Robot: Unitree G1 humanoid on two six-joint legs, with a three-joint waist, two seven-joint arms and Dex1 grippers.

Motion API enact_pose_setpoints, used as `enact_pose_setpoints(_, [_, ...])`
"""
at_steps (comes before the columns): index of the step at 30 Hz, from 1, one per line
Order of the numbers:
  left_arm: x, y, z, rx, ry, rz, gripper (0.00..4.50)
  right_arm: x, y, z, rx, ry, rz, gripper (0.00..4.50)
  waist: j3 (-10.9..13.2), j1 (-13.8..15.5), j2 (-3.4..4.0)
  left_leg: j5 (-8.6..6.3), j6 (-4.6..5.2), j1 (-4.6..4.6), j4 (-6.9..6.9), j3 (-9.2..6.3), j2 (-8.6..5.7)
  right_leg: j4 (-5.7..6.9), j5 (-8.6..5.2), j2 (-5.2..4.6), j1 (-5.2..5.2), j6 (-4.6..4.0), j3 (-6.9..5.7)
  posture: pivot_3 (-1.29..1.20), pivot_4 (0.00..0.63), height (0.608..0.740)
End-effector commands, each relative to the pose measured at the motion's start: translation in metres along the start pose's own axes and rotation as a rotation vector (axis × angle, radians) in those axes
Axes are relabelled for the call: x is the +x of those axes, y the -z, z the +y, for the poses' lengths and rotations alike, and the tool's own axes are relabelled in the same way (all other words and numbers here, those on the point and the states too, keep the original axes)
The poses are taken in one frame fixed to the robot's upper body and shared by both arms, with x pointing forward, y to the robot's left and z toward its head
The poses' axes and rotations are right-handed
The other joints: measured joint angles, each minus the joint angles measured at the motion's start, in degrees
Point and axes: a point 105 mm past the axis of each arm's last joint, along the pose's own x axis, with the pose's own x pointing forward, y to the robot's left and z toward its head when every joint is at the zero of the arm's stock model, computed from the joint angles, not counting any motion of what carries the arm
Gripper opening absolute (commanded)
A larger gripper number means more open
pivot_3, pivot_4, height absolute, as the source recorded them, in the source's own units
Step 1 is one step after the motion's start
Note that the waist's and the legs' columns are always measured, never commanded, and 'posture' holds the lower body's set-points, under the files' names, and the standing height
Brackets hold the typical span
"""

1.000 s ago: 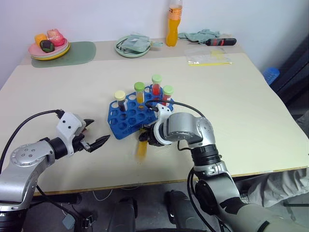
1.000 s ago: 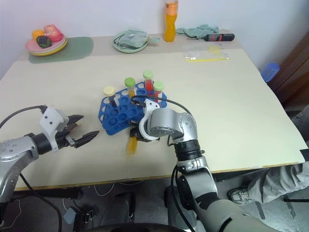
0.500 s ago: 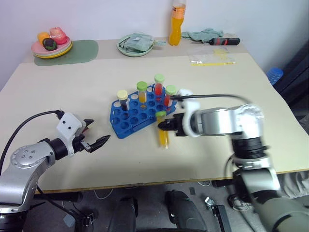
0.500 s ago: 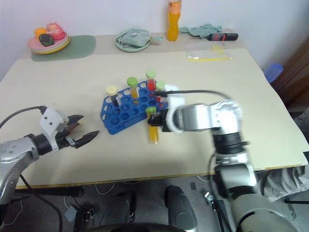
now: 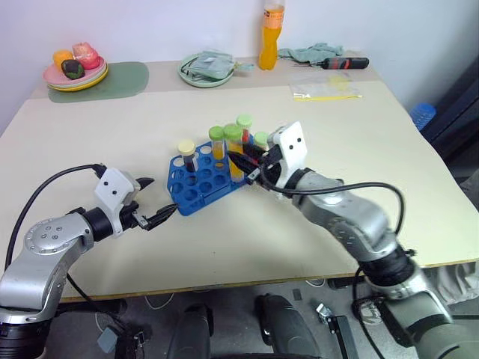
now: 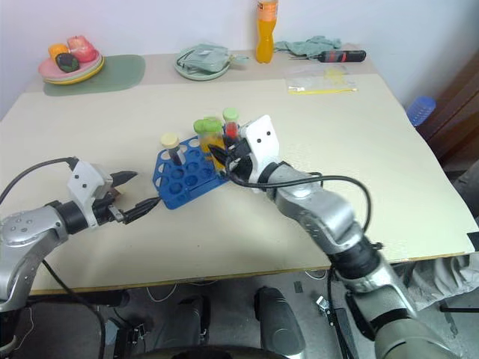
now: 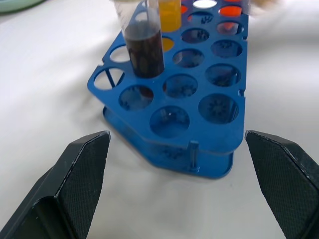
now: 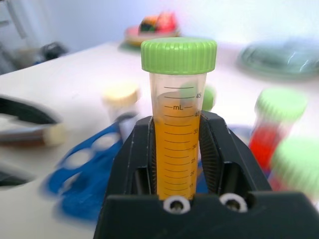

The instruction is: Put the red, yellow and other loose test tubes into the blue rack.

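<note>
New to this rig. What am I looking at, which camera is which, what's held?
It is a two-armed humanoid robot at a table. The two wide pictures come from its head, looking down; the two close ones from cameras on its wrists. The right gripper is shut on a green-capped tube of yellow liquid, held over the blue rack, which already holds several tubes. The left gripper is open and holds nothing, aimed at the rack's near end. Farther back stand an orange bottle, a plate of food and a screwdriver.
</note>
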Motion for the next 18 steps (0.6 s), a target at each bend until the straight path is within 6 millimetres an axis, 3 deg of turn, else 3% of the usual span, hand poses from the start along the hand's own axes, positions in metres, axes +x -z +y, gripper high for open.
enact_pose_setpoints(1, [-0.007, -0.006, 0.004, 0.014, -0.024, -0.023, 4.50, 0.005, -0.010, 0.003, -0.088, 0.008, -0.109, 0.74, 0.00, 0.04, -0.01, 0.00, 0.00, 0.00, 0.00, -0.01, 0.00, 0.01, 0.00, 0.00, 0.00, 0.00, 0.00, 0.00, 0.150, 0.740])
enact_pose_setpoints(18, [-0.014, -0.006, 0.001, -0.007, -0.007, -0.026, 4.50, -0.003, 0.022, -0.006, -0.086, 0.051, -0.063, 0.74, -0.01, 0.44, -0.01, 0.05, -0.09, 0.18, 0.03, -0.03, -0.06, 0.29, 0.00, -0.05, 0.04, -0.02, 0.00, 0.00, 0.150, 0.740])
